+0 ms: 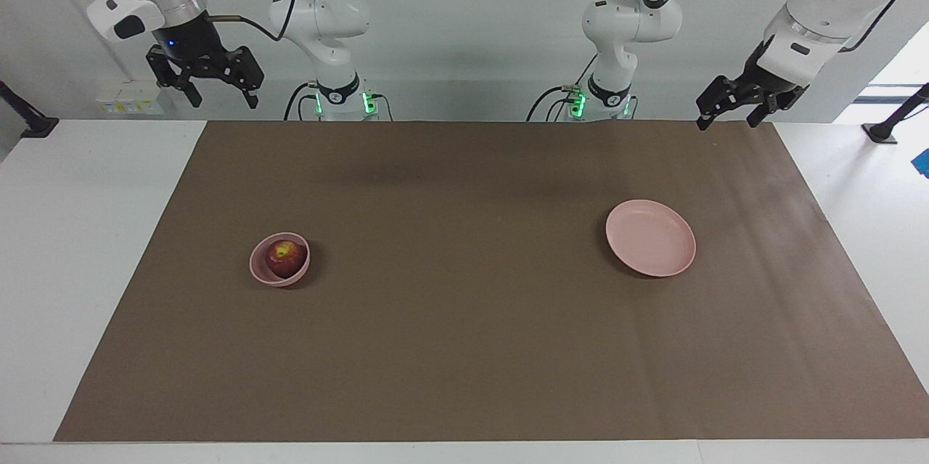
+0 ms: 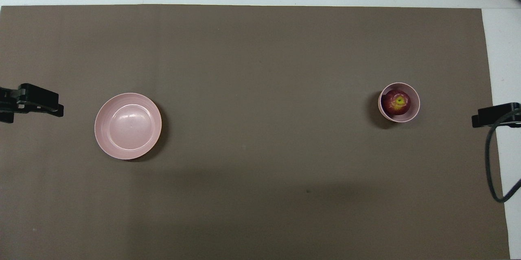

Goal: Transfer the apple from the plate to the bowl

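Both grippers hang in the air with their black fingers spread apart and nothing between them: the right gripper [image 1: 205, 82] is raised over the table edge at the right arm's end, the left gripper [image 1: 733, 108] is up over the side of the mat at the left arm's end, and in the overhead view only the dark tips of each show at the sides. On the table lies a matte brown paper mat [image 1: 464, 348], smooth with faint creases. Toward the right arm's end sits the small, deep, round pale pink bowl [image 1: 259, 269], and inside it rests the apple [image 1: 285, 256], round, glossy dark red, with a yellowish patch around its stem dimple facing up. Well apart, toward the left arm's end, lies the wide flat pale pink plate [image 1: 651, 238], round with a low raised rim and a smooth sheen, nothing on it
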Controlling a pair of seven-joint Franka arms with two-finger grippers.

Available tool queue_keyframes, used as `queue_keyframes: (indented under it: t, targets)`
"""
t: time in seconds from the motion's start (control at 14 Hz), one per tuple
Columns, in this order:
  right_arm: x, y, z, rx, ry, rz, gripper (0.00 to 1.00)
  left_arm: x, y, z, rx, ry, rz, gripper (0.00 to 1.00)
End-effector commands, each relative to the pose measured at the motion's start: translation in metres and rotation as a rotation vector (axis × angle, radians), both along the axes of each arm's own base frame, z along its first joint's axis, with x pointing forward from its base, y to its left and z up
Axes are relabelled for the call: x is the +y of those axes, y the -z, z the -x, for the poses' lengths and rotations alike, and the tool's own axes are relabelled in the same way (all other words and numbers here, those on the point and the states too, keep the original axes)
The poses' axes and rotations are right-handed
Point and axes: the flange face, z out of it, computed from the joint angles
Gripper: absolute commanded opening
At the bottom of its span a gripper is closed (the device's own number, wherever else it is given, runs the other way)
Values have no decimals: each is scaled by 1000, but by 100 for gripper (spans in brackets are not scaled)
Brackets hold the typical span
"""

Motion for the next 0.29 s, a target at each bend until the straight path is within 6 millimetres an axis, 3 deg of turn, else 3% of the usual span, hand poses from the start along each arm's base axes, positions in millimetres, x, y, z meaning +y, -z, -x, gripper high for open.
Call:
queue_keyframes:
  t: [0.0, 0.21]
  targets:
    - [-2, -5, 3, -3, -22, 18, 100, 2, -6, 4, -1, -2, -7, 100]
    - [-2, -5, 2, -13, -30, 31, 100, 2, -6, 4, -1, -2, -7, 100]
